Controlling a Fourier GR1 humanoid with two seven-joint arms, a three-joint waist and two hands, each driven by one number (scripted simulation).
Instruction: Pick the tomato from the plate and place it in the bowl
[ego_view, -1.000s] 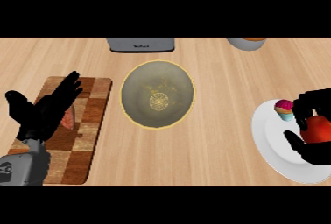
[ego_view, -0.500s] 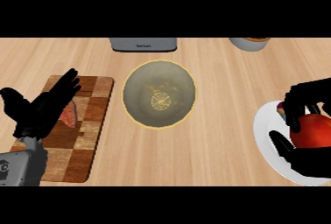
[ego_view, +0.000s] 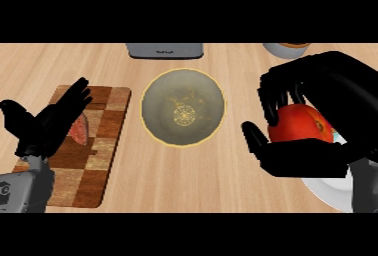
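Since half a second ago the right hand has risen toward the view and shifted left, so it now looks larger and sits nearer the bowl, with the tomato carried up in it. Its fingers and thumb curl round the tomato, which shows red between them, off the plate; only a pale piece of the plate's rim is visible at the lower right, below the hand. The bowl lies in the middle of the counter, open side up and with nothing in it, just left of the right hand. The left hand rests open with its fingers up at the left edge, over the chopping board, where a reddish slice lies. A grey appliance and a cup stand at the far edge. As a judgement, the pick looks done: the tomato is grasped and lifted clear. What is left is to carry it left until it hangs over the bowl, lower it and let the fingers open.
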